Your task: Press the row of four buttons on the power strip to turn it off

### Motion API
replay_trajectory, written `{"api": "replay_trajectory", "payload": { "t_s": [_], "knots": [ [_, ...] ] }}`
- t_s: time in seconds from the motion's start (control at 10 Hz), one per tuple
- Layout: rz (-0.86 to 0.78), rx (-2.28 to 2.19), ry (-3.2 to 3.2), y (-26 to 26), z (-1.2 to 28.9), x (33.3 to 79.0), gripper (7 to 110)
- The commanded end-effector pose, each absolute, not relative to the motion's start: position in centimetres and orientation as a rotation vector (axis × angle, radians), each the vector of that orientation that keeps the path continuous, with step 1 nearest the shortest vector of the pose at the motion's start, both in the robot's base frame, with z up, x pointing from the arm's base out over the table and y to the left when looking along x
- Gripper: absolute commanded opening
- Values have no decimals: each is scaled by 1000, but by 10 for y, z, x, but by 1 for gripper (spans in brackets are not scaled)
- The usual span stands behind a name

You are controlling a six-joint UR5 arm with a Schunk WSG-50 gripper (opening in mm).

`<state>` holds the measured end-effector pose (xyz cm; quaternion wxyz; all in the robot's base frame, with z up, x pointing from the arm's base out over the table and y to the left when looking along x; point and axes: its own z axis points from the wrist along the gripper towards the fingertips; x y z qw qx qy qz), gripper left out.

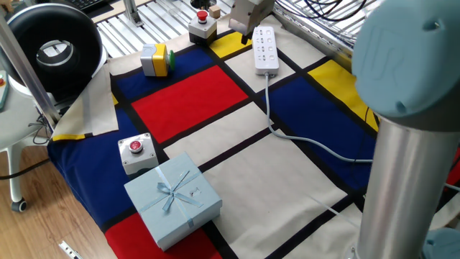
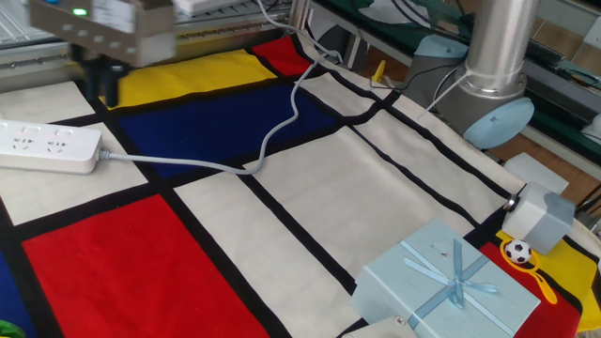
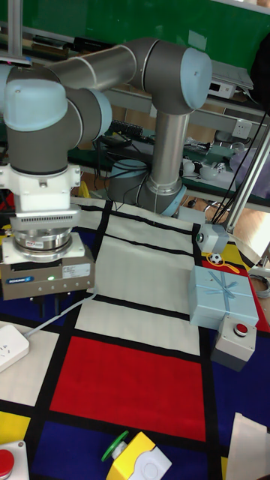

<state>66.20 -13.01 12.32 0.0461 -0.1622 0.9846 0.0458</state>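
The power strip is a narrow white bar lying on the far part of the checked cloth, and its pale grey cord runs toward the near right. My gripper hangs just left of the strip's far end. In the other fixed view the gripper hovers above and slightly behind the power strip, with its dark fingers pointing down. The tall fixed view shows the gripper above the end of the power strip. The tall fixed view shows a gap between the fingertips.
A light blue gift box sits near the front, beside a grey box with a red button. A yellow box with a green button and another red-button box stand at the back. The arm's column fills the right.
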Motion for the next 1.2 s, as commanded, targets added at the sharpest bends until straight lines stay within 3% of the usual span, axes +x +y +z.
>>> {"api": "replay_trajectory", "payload": {
  "t_s": [0.0, 0.2, 0.8, 1.0, 1.1],
  "knots": [
    [110, -529, 2990, -143, 117, 671, 44],
    [27, -460, 3006, -158, 116, 673, 44],
    [68, -325, 2996, -151, 117, 679, 44],
    [91, -417, 3082, -167, 108, 654, 44],
    [82, -460, 3043, -180, 104, 664, 44]
  ]
}}
